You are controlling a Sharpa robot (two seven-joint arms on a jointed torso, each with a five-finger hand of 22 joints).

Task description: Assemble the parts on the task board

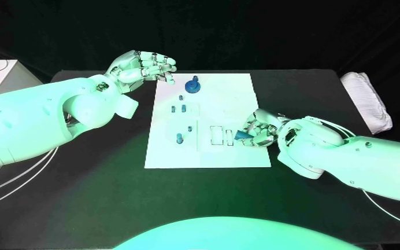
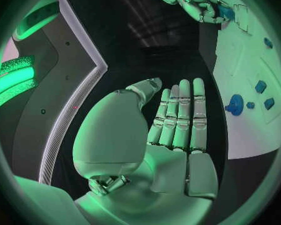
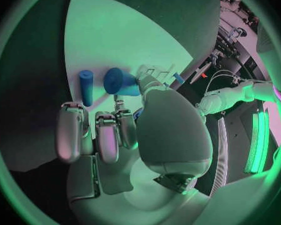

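The right hand (image 1: 256,129) is sitting over the near right corner of the white board (image 1: 225,96), and it is pinching a small blue part (image 1: 241,136) between thumb and fingers, with the other fingers curled close around it. In the right wrist view the held piece (image 3: 120,81) is showing a rounded end pointing away from the palm, and a blue peg (image 3: 85,86) is lying on the board just beside it, its long axis running roughly alongside the fingers. Just to the board-centre side of that hand, outlined slots (image 1: 218,135) are waiting, so the coming move is probably turning on a short shift from the hand toward them; the right hand is clearly the nearer one. Further along the board, small blue pieces (image 1: 177,109) are lying near its left edge, and a round blue knob (image 1: 192,85) is standing at the far end. Beyond the far left corner, the left hand (image 1: 143,66) is hovering above the desk (image 1: 100,163), holding nothing, its fingers loosely bent and apart.
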